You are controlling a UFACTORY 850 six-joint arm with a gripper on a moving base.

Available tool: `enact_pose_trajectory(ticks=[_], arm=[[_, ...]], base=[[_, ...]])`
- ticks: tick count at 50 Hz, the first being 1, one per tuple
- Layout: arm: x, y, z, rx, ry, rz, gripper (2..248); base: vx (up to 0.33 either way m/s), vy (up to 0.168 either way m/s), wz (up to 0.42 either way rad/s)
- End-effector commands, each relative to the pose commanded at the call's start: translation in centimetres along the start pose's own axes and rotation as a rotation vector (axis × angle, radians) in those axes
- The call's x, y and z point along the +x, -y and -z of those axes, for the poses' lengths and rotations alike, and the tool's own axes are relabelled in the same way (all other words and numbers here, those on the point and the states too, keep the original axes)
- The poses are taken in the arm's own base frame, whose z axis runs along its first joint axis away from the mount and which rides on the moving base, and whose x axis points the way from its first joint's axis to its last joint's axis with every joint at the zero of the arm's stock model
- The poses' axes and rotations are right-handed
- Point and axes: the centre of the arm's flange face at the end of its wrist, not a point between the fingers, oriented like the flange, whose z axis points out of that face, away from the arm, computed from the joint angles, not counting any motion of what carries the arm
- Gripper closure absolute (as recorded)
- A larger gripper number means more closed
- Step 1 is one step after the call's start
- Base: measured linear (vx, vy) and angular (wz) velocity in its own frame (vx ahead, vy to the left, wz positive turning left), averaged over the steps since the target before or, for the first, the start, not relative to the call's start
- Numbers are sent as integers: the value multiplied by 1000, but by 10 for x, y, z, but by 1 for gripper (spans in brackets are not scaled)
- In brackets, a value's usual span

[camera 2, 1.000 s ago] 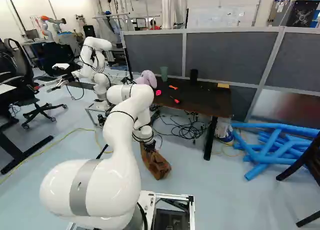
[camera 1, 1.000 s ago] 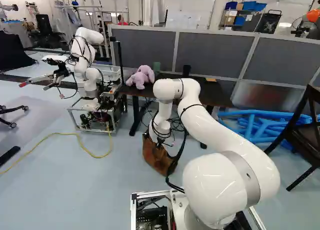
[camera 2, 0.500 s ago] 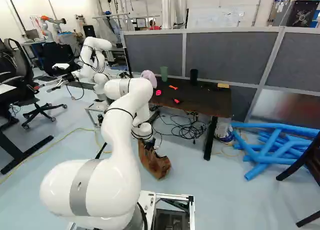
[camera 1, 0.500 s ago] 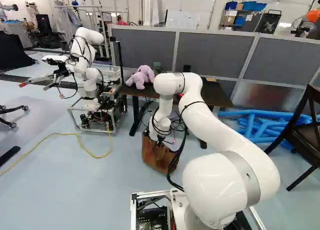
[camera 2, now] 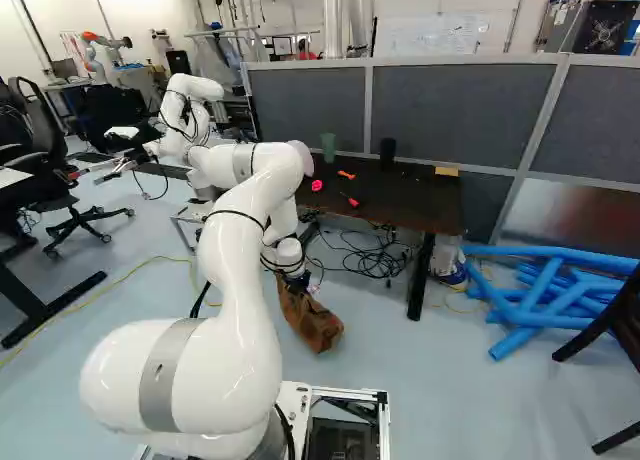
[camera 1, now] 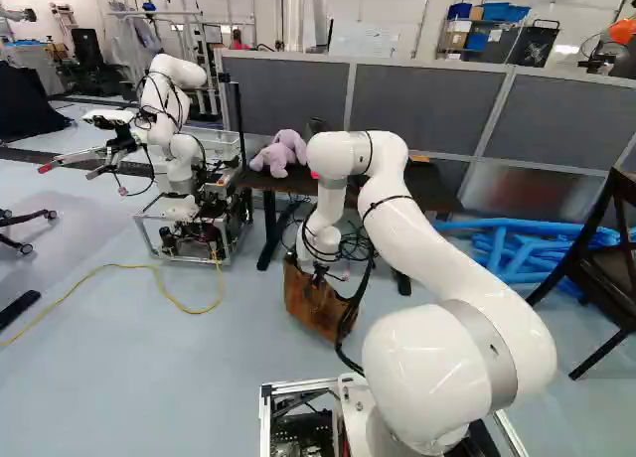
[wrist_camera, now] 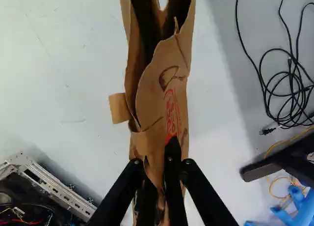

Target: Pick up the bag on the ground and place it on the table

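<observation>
My gripper (camera 1: 316, 276) points down at the top of the brown bag (camera 1: 314, 306), just in front of the dark table (camera 1: 429, 191). The right base view has the gripper (camera 2: 298, 282) at the upper end of the bag (camera 2: 314, 325), which hangs slantwise below table height. Seen from the wrist, the gripper (wrist_camera: 159, 161) is shut on the upper edge of the bag (wrist_camera: 164, 83); brown material runs between the fingers, and the bag's open mouth extends ahead of them. Whether its base touches the floor I cannot tell.
On the table (camera 2: 420, 212) stand a green cup (camera 2: 328, 147), a black cup (camera 2: 388, 152) and small red things; a purple plush toy (camera 1: 281, 152) lies at one end. Cables (camera 2: 372, 258) lie below. Another robot (camera 1: 177, 109) stands left, blue tubes (camera 2: 550, 292) right.
My arm has risen, its wrist joint now higher against the table. The bag has come up slightly with the gripper and sits a little straighter in the left base view. The base has not moved.
</observation>
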Motion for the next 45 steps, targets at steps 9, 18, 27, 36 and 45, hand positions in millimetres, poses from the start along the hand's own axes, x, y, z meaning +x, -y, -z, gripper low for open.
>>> enact_pose_trajectory(ticks=[9,18,27,36,45], arm=[[0,-1,13,-1,10,-28,229],[0,-1,27,3,25,-55,229],[-1,0,40,10,41,-78,229],[-2,1,54,22,61,-94,229],[-3,2,68,40,83,-102,229]], base=[[0,0,0],[0,0,0],[0,0,0],[0,0,0],[0,0,0]])
